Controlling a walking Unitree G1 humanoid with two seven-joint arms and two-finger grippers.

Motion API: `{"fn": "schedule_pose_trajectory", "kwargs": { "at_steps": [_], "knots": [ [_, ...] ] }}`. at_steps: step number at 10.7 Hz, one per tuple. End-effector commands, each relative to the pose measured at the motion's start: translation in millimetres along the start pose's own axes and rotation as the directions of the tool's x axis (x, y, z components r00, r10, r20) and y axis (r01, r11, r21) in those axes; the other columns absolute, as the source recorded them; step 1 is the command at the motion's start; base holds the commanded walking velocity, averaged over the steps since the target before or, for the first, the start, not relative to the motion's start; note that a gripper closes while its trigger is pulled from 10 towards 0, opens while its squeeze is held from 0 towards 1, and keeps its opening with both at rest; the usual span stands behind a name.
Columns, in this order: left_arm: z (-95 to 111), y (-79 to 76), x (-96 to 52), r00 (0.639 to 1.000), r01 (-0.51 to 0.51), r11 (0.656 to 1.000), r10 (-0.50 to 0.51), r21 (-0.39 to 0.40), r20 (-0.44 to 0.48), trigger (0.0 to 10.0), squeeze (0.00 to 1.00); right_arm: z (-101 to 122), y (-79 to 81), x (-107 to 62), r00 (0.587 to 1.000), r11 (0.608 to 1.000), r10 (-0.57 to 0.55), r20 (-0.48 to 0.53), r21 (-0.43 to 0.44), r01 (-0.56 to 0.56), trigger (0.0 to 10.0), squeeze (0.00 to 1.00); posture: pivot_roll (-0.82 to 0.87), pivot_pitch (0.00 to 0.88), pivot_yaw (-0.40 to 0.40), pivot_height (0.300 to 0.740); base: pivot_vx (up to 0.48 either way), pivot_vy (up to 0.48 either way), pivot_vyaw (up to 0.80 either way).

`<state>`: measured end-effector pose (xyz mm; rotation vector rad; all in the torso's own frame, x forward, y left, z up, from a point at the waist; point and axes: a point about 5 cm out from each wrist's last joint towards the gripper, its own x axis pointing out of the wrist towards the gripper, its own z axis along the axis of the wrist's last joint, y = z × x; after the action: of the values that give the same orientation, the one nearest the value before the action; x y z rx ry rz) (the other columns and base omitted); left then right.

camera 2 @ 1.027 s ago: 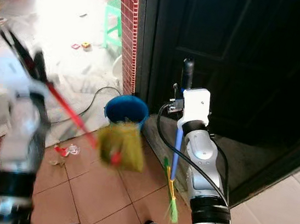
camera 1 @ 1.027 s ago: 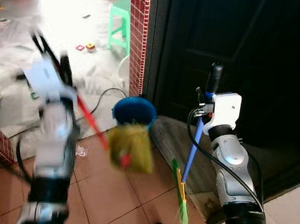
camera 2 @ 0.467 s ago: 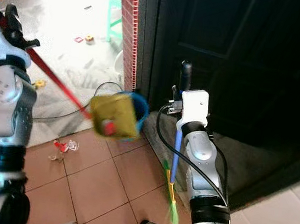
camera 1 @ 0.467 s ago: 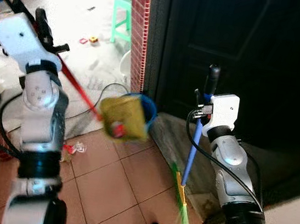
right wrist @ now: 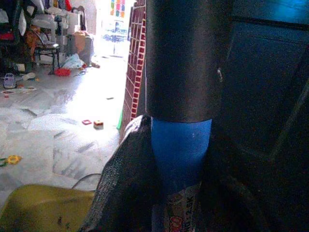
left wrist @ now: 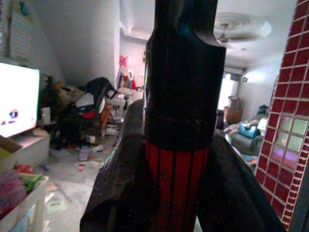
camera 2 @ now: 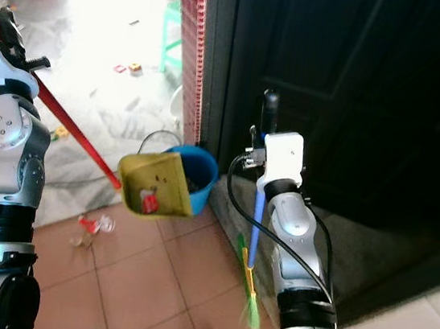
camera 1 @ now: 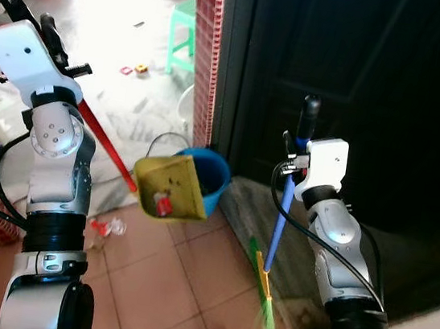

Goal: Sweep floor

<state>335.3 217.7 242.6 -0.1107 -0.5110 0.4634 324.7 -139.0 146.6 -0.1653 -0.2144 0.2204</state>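
Over the last second the yellow plastic dustpan on its red handle has swung from low over the terracotta floor tiles to hang just left of the round blue plastic bucket, overlapping the bucket's left rim; the left arm has risen with it. The camera has also shifted a little.

The left gripper is clamped around the top of the red handle, its fingers pressed to both sides. The right gripper is closed on the blue broom shaft, just below the black grip.

The likely trouble is the load: a small red-and-white scrap lies in the pan, and if the pan tips before its lip is over the bucket's mouth, the scrap would probably drop onto the tiles beside the bucket. A crumpled wrapper lies on the tiles, to the left of the bucket. The pan could also knock the bucket's rim and shove it.

The dustpan handle runs diagonally, high end away from the bucket, pan end down beside it, with the pan's open face turned up toward the camera. The broom stands almost upright to the right of the bucket, its green and yellow bristles pointing down, tip close to the floor; contact cannot be made out.
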Motion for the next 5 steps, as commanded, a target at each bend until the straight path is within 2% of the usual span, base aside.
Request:
{"fn": "schedule_pose_trajectory", "kwargs": {
  "at_steps": [1,5],
  "knots": [
    [19.9,-1.8,8.2,0.994,-0.001,1.0,0.003,-0.021,0.105,10.0,0.0,10.4,5.8,2.6,0.998,1.0,0.025,0.054,-0.001,-0.025,10.0,0.0,-0.14,0.04,0.039,0.74,0.48,0.0,0.0],
    [14.8,-0.7,7.0,0.995,-0.017,1.0,0.018,-0.01,0.095,10.0,0.0,9.6,9.0,2.7,0.998,0.999,0.038,0.051,0.004,-0.038,10.0,0.0,-0.14,0.043,0.034,0.74,0.48,0.0,0.0]
  ]
}}
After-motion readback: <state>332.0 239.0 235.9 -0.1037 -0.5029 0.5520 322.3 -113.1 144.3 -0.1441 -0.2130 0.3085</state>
